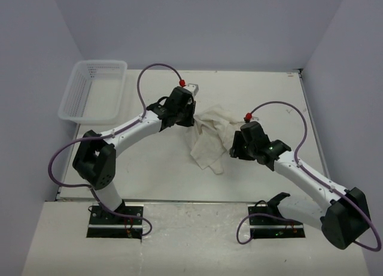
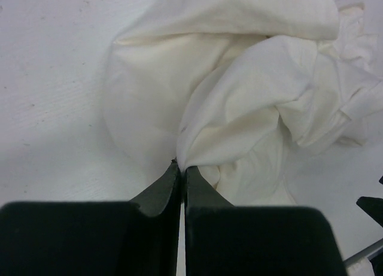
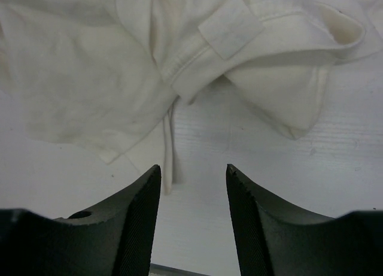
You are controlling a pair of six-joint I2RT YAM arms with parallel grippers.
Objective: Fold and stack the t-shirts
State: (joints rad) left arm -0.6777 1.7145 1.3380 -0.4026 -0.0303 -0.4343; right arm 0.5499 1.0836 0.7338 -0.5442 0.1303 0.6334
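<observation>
1. From the top view, I am reaching both arms in over the table (image 1: 149, 174) toward a crumpled cream t-shirt (image 1: 209, 138) that is lying in a heap at its middle. My left gripper (image 1: 194, 117) is meeting the heap's upper left edge, and my right gripper (image 1: 232, 149) is sitting just beside its right side. A white mesh basket (image 1: 96, 90) is standing well apart at the far left corner.
2. From the left wrist view, my left jaws are clenched tight, and the cloth's folds are converging right at their tips, so I judge they are pinching a fold of the shirt.
3. From the right wrist view, my right jaws are standing released with only bare table between them. A hemmed edge (image 3: 230, 33) of the shirt is lying just ahead.
4. No fold is made yet, so I judge I am taking hold to spread the shirt flat. Next, my right jaws are needing to advance and close on that hem.
</observation>
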